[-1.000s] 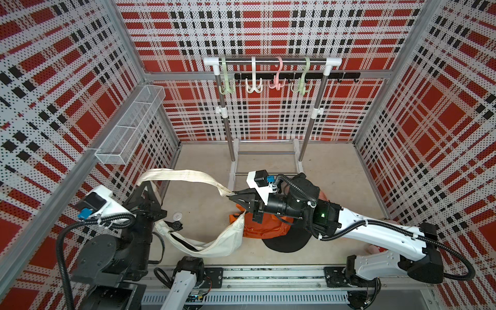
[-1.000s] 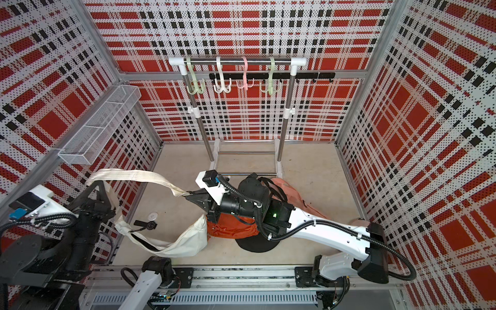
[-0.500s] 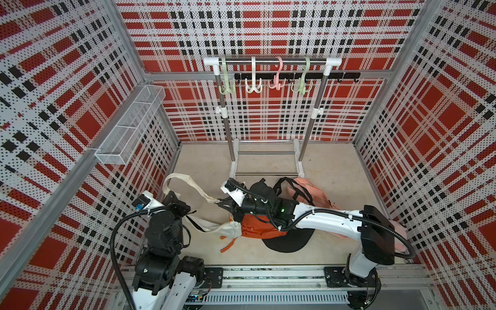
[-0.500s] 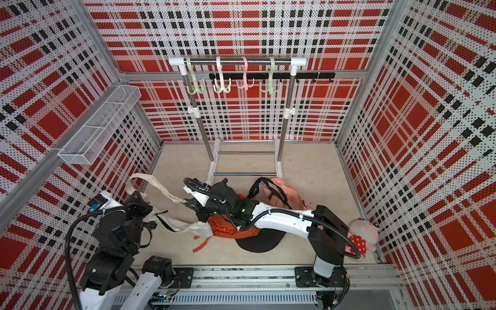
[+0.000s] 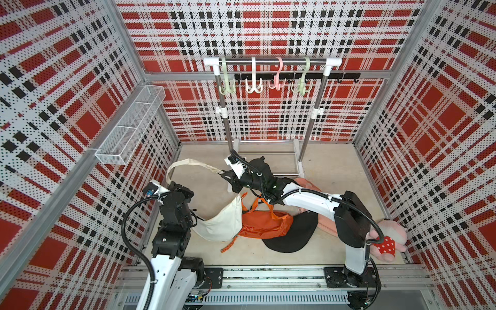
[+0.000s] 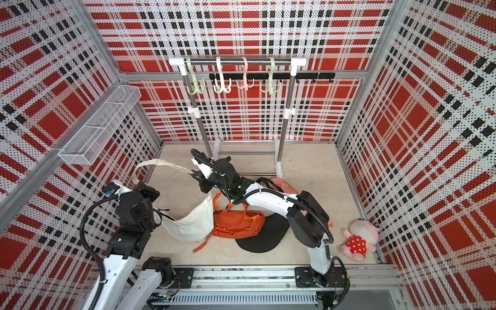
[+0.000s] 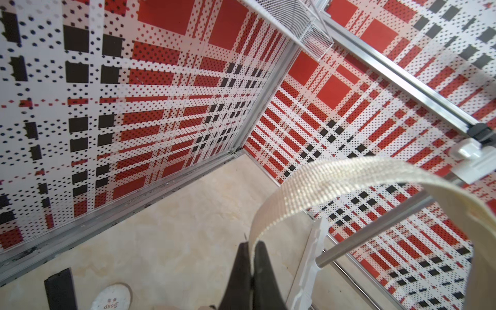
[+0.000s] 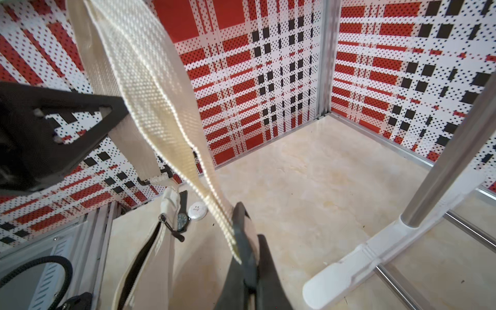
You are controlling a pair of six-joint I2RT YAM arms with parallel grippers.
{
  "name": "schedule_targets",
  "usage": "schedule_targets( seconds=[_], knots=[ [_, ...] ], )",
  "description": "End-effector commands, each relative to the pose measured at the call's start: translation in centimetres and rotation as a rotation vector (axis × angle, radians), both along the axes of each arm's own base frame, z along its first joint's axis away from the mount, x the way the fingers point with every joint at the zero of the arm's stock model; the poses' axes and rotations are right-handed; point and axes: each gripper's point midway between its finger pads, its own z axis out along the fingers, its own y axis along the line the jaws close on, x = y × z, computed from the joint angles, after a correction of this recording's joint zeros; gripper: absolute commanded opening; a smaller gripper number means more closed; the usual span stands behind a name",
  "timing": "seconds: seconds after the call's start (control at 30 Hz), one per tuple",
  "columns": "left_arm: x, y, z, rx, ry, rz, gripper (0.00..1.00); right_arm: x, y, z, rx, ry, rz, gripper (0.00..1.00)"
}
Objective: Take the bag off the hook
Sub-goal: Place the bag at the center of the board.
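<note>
Cream canvas shoulder bag (image 5: 220, 222) with a woven webbing strap (image 5: 188, 162) is hanging slung between the two arms, low over the beige counter (image 5: 335, 166) and well apart from the steel garment rail (image 5: 271, 61) at the back. The four plastic hooks (image 5: 253, 80) on that rail are all hanging empty in both top views.

Left hand (image 7: 251, 252) is pinching the strap edge-on, its jaws closed down onto the webbing, as the left wrist view is showing. Right hand (image 8: 248, 236) is likewise clamping another stretch of the same strap, jaws all but together. The strap is arching up in a loop between the two holds while the pouch is sagging below, just beside an orange nylon bag (image 5: 264, 224). Whether the pouch is resting on the counter cannot be told. A black cap (image 5: 292, 236) and a pink plush toy (image 5: 389, 239) are lying further right, untouched.

Assessment: the unhooking is appearing complete. What is remaining, in my judgement, is lowering the bag onto a bare part of the counter and opening both hands.
</note>
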Motion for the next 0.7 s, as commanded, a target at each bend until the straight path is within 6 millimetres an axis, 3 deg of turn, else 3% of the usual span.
schedule_targets(
  seconds=[0.0, 0.33, 0.47, 0.67],
  knots=[
    [1.0, 0.0, 0.7, -0.013, -0.046, -0.055, 0.0, -0.4, 1.0, -2.1, -0.041, 0.033, 0.049, 0.0],
    [-1.2, 1.7, -1.8, -0.01, 0.004, 0.004, 0.02, -1.9, 2.5, -6.0, -0.005, 0.238, 0.119, 0.0],
    [-1.4, 2.0, -2.4, -0.016, 0.018, 0.015, 0.02, -1.2, 2.8, -6.3, -0.019, 0.225, 0.106, 0.0],
    [-0.2, 1.9, -4.0, -0.017, 0.012, -0.002, 0.06, 0.1, 4.0, -6.5, -0.065, 0.163, 0.103, 0.0]
  ],
)
